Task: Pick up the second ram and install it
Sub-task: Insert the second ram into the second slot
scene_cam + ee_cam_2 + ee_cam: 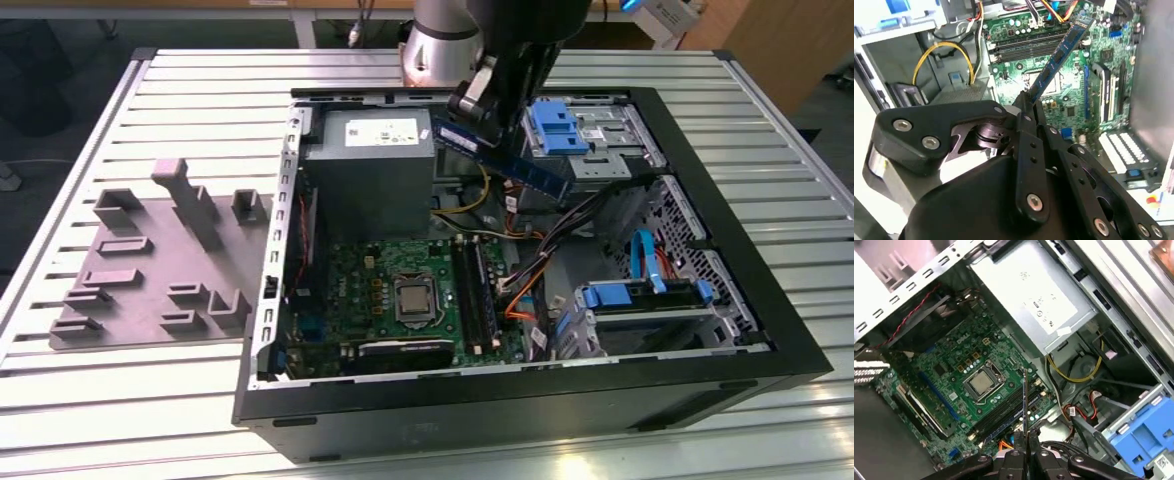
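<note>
The gripper (pixel 475 115) is clenching the second ram (pixel 518 162) above the open computer case (pixel 534 398), which is resting on a slatted metal table (pixel 147 400) beside a grey tray (pixel 140 255).

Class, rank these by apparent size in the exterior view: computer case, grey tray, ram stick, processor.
Computer case; grey tray; then ram stick, longer but thinner than the processor, so those two are close.

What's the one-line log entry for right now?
hand: shut on ram | ram: in air, tilted, over open case | slots: ram not seated
</note>
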`<state>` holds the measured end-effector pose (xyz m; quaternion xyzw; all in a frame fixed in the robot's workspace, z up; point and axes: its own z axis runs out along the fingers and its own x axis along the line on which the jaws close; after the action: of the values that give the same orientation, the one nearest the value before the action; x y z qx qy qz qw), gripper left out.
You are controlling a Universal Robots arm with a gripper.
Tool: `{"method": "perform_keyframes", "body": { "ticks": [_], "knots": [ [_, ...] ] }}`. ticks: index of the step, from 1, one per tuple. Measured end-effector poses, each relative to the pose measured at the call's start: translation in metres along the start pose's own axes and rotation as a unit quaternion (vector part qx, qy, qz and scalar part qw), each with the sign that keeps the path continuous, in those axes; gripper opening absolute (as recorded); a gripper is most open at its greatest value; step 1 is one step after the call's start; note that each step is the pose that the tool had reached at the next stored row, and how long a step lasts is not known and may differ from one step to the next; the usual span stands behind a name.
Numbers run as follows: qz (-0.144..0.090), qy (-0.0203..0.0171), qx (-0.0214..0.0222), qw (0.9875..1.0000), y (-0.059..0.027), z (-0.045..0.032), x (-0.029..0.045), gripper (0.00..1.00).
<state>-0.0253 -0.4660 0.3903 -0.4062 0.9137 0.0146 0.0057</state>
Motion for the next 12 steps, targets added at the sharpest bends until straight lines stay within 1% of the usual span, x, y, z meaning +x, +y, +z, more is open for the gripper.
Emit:
{"method": "perform_keyframes", "body": {
  "ticks": [3,6,9,12],
  "knots": [
    [0.027,-0.0005,0.0007,0.9996,0.0,0.0004,0.0,0.14],
    [0.055,-0.0011,0.0013,0.9985,0.0,0.0008,0.0,0.14],
    [0.082,-0.0017,0.0019,0.9967,0.0,0.0013,0.0,0.14],
    [0.108,-0.0022,0.0026,0.9941,0.0,0.0019,0.0,0.14]
  ]
}}
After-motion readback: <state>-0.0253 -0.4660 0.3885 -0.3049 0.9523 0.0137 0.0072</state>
